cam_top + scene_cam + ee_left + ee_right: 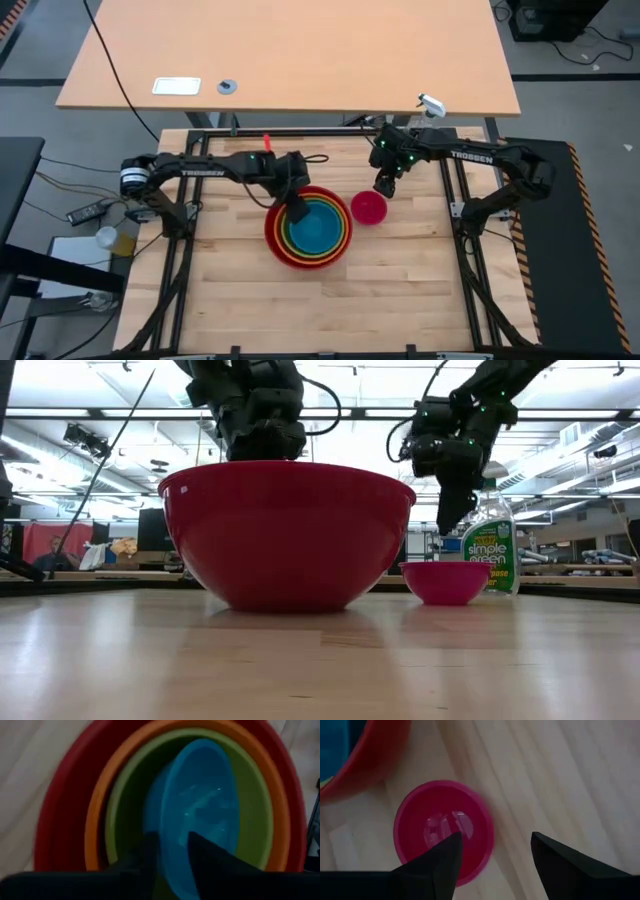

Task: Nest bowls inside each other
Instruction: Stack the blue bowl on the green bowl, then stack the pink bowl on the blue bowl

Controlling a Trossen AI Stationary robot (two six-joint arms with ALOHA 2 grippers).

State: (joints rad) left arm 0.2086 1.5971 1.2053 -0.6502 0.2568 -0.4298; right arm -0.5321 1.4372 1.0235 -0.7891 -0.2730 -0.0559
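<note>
The red bowl (pixel 308 228) stands on the wooden table, with the orange bowl (pixel 97 805), the lime green bowl (pixel 252 815) and the blue bowl (pixel 200 805) one inside the other in it. My left gripper (pixel 170 842) reaches down over the stack's left side, open, with its fingers astride the blue bowl's rim. The small pink bowl (pixel 442 827) stands alone on the table to the right of the stack. My right gripper (pixel 492 845) hangs open a little above the pink bowl (pixel 445 582), one finger over its inside and one over the table beyond its rim. My left gripper comes slanting down from the table's left, with one finger (pixel 150 852) outside the blue bowl's rim (pixel 167 865) and the other inside it. I cannot tell whether either finger touches the rim. The blue bowl lies in the green one.
A clear spray bottle (pixel 492 540) stands behind the pink bowl near the table's far right. Bare wood lies in front of the bowls, toward the near edge. The metal frame rails (pixel 190 250) run along the table's left and right sides.
</note>
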